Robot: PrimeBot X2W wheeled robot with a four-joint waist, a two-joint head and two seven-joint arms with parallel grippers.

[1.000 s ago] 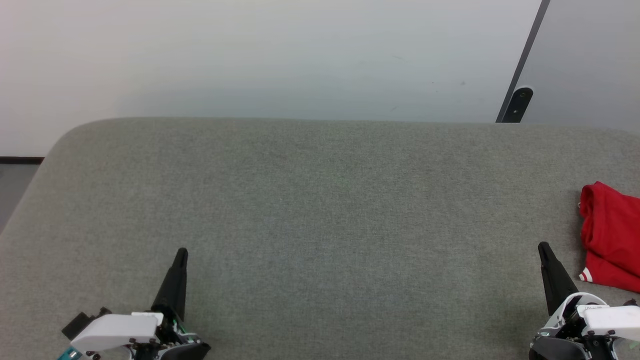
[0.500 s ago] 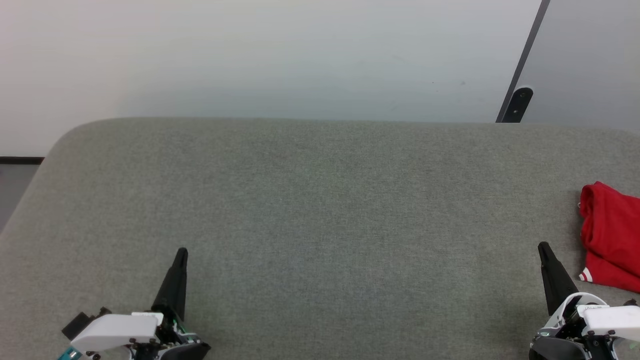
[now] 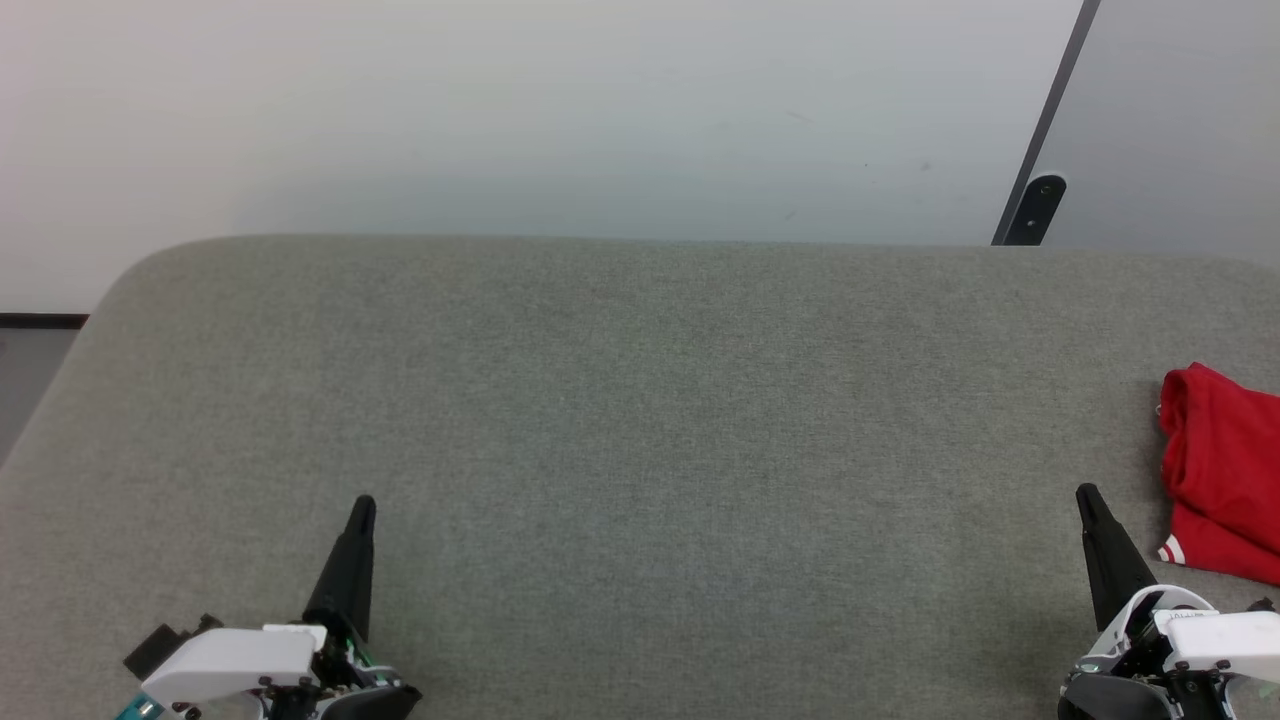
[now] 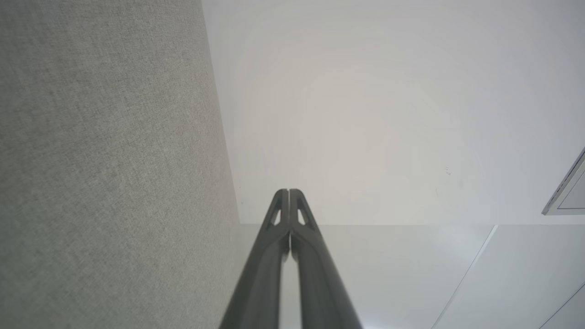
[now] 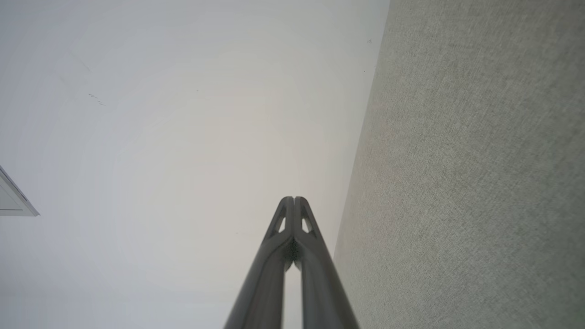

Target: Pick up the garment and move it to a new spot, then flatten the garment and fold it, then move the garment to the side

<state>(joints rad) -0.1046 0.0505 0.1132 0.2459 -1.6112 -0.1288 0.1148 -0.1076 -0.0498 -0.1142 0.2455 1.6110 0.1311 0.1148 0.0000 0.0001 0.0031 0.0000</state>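
The garment is a red bundle with a bit of red-white stripe trim, lying folded at the far right edge of the grey fabric table, partly cut off by the head view's border. My right gripper stands shut at the lower right, just left of the garment and apart from it. At the lower left my left gripper is shut too, holding nothing. In the left wrist view the left gripper has its tips pressed together, and in the right wrist view the right gripper likewise.
A pale wall rises behind the table's rounded far edge. A dark slanted bar with a bracket stands at the back right. The table's left corner curves off near a dark floor strip.
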